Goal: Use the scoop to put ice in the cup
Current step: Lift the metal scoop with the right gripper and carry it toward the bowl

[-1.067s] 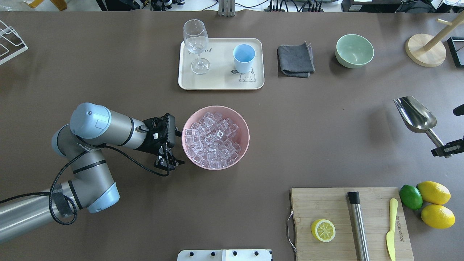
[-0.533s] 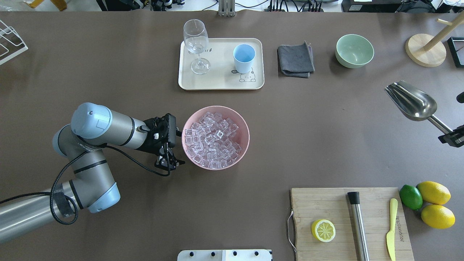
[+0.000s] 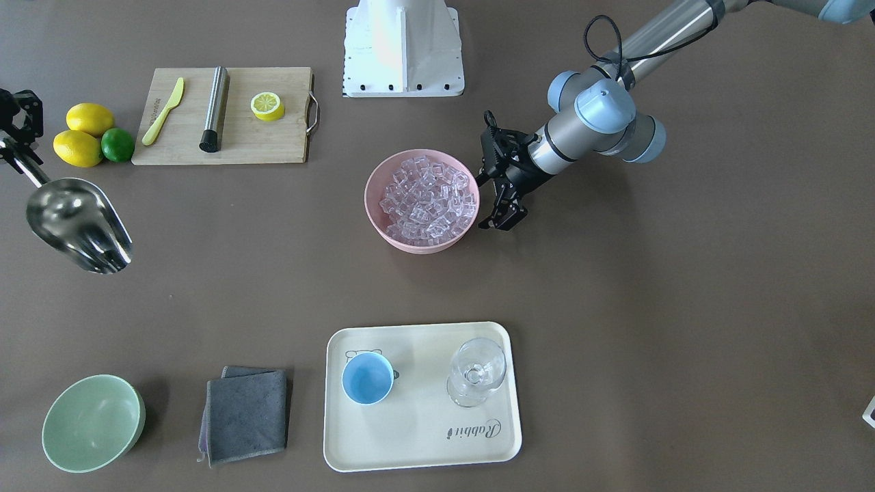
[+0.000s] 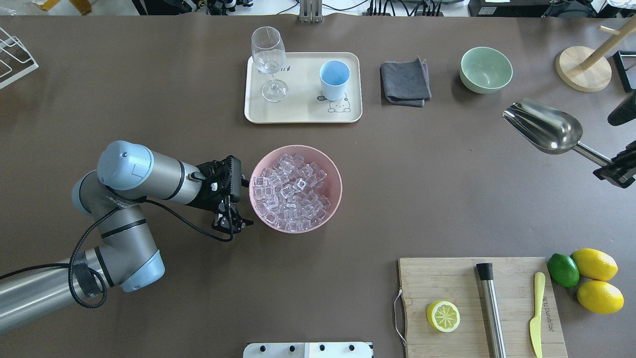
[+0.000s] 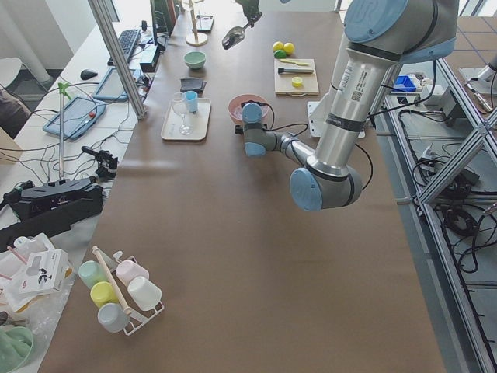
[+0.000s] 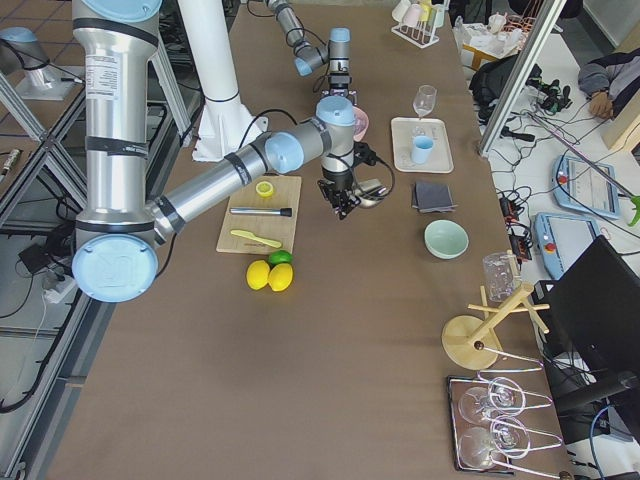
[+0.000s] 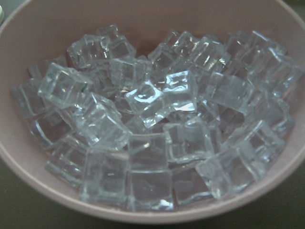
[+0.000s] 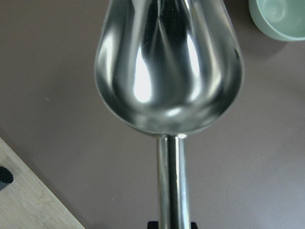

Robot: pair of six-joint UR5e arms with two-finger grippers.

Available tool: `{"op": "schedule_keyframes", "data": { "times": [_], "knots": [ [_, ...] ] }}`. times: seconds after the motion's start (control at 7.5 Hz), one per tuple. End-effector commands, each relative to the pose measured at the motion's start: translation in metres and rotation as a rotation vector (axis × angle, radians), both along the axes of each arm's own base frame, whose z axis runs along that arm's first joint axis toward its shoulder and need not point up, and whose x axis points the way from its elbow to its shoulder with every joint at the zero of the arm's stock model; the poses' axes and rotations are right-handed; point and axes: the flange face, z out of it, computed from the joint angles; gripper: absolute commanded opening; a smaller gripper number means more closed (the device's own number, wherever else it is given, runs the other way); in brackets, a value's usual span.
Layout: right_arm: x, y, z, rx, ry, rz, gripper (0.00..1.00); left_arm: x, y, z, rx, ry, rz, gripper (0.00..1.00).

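The ice (image 4: 290, 194) fills a pink bowl (image 4: 338, 174) at mid-table and shows close up in the left wrist view (image 7: 152, 124). The light-blue cup (image 4: 334, 79) stands empty on a cream tray (image 4: 298, 112) at the far side, and it also shows in the front view (image 3: 368, 378). My right gripper (image 4: 613, 169) is shut on the handle of the steel scoop (image 4: 544, 127). It holds the scoop in the air at the right, trough empty (image 8: 169, 67). My left gripper (image 4: 233, 223) sits just left of the pink bowl, empty, with its jaws wide open.
A wine glass (image 4: 269, 59) shares the tray. A grey cloth (image 4: 405, 82), a green bowl (image 4: 485, 69) and a wooden stand (image 4: 584, 67) line the far right. A cutting board (image 4: 447, 278) holds a lemon half, a steel cylinder (image 4: 491, 308) and a knife. Lemons and a lime (image 4: 596, 278) lie beside it.
My right gripper has carried the scoop away from the robot and leftward, toward the table's middle. The left arm and the bowl have not moved.
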Motion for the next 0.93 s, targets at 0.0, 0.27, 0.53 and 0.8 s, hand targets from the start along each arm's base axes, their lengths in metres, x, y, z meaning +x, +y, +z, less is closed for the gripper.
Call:
{"op": "schedule_keyframes", "data": {
  "times": [0.0, 0.27, 0.53, 0.8],
  "knots": [
    [-0.060, -0.026, -0.090, 0.122, 0.091, -0.186, 0.00, 0.000, 0.000, 0.000, 0.000, 0.000, 0.000, 0.99],
    [-0.111, -0.007, -0.141, 0.181, 0.132, -0.271, 0.00, 0.000, 0.000, 0.000, 0.000, 0.000, 0.000, 0.99],
    [-0.136, 0.005, -0.162, 0.206, 0.150, -0.316, 0.00, 0.001, 0.000, -0.001, 0.001, 0.001, 0.001, 0.99],
    [-0.172, 0.006, -0.203, 0.185, 0.237, -0.361, 0.00, 0.001, 0.000, -0.001, 0.001, 0.001, 0.001, 0.99]
  ]
}}
